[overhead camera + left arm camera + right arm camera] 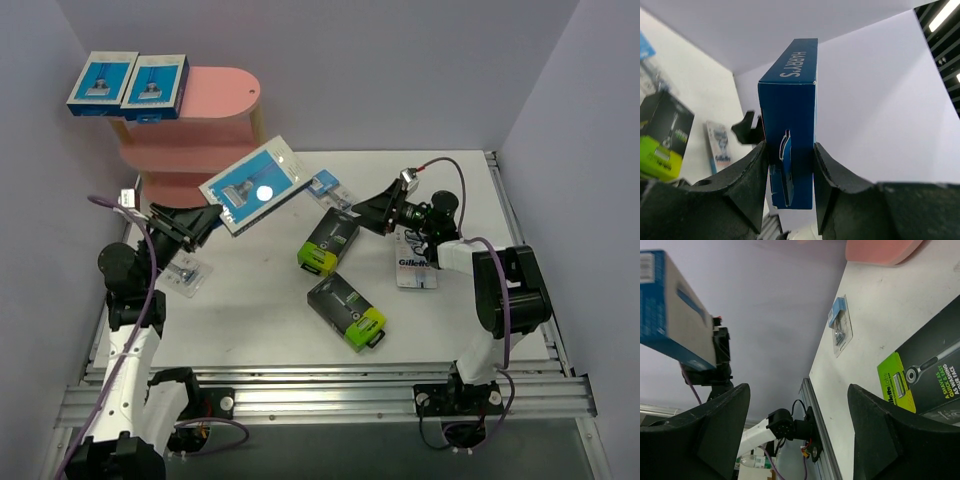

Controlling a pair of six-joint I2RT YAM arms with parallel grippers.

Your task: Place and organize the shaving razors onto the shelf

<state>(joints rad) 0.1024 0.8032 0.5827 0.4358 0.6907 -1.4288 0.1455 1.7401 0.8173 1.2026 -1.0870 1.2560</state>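
The pink shelf point(205, 120) stands at the back left, and two blue-and-white razor boxes point(100, 82) point(155, 85) lie side by side on its top board. My left gripper point(205, 222) is shut on a third blue-and-white box point(252, 185), held tilted in the air in front of the shelf. The left wrist view shows this box point(790, 100) edge-on, pinched between both fingers. My right gripper point(375, 210) hangs open and empty over the table middle, jaws wide in the right wrist view point(797, 405). Two black boxes with lime-green ends point(328, 243) point(346, 312) lie on the table.
Clear blister packs lie near the shelf foot point(328, 187), by the left arm point(185, 272), and under the right arm point(415, 262). The table's metal rail point(330, 395) runs along the near edge. Lavender walls close in on three sides.
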